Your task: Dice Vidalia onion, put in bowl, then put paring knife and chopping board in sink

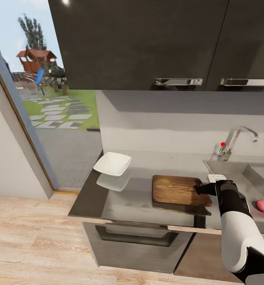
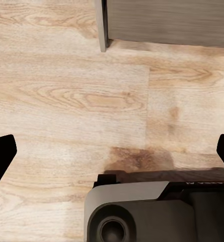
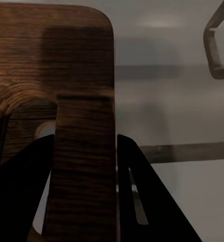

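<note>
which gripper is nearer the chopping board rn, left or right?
Right. The right gripper has its fingers on either side of the chopping board at the handle-slot end. The left gripper is open over the wooden floor, beside the cabinet base, away from the board.

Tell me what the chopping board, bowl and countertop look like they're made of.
Chopping board: wood, dark brown, with visible grain; the right wrist view shows the grain up close.
Bowl: smooth plain white, probably ceramic, though plastic is possible.
Countertop: grey, semi-glossy, likely metal or polished stone; it reflects the bowl and the board's edge.
</note>
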Robot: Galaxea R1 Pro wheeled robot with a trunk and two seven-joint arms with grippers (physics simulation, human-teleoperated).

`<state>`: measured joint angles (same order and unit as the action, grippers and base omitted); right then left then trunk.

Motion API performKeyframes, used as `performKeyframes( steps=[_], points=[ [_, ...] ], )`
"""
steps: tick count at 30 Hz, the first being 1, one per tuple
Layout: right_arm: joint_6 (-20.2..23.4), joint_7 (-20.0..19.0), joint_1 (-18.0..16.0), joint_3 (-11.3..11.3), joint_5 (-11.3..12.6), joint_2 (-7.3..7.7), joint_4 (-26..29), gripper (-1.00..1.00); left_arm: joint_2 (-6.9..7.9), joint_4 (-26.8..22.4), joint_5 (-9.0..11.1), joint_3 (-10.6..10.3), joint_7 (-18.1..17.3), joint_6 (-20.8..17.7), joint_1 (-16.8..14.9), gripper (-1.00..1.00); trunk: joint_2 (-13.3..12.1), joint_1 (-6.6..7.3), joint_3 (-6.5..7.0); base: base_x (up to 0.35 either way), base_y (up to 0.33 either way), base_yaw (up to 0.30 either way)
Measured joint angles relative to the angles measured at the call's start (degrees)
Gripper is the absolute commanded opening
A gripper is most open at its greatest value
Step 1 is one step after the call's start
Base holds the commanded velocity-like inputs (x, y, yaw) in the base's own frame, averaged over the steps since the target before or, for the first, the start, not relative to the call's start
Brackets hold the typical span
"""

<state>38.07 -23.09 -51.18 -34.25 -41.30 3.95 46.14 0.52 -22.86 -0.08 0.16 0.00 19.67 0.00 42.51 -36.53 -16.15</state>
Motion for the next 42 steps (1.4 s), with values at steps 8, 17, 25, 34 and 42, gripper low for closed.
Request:
performKeyframes(
  steps=[8,17,25,34,42],
  points=[
    [0.0,-0.2,0.0,0.0,0.0,-0.04,0.0,-1.0,0.0,0.0,0.0,0.0,0.0,0.0,0.0,1.0,0.0,0.0,0.18,0.0,0.0,-0.23],
    [-0.1,-0.2,0.0,0.0,-0.1,-0.05,0.0,-1.0,0.0,0.0,0.0,0.0,0.0,0.0,0.0,1.0,0.0,0.0,0.52,0.0,0.0,-0.279],
    [-3.3,-0.5,0.0,0.1,0.4,-0.4,-1.3,-1.0,0.0,0.0,0.0,0.0,0.0,0.0,0.0,1.0,0.0,0.0,0.67,0.0,0.0,-0.094],
    [-8.5,-0.7,0.0,0.2,0.4,-0.5,-5.0,-1.0,-0.08,0.1,0.0,0.0,0.0,0.0,0.0,1.0,0.0,0.0,0.68,0.0,0.0,-0.005],
    [-8.7,-0.8,0.0,0.4,0.4,-1.04,-5.2,-1.0,-0.07,0.1,0.0,0.0,0.0,0.0,0.0,1.0,0.0,0.0,0.68,0.0,0.0,0.0]
  ],
)
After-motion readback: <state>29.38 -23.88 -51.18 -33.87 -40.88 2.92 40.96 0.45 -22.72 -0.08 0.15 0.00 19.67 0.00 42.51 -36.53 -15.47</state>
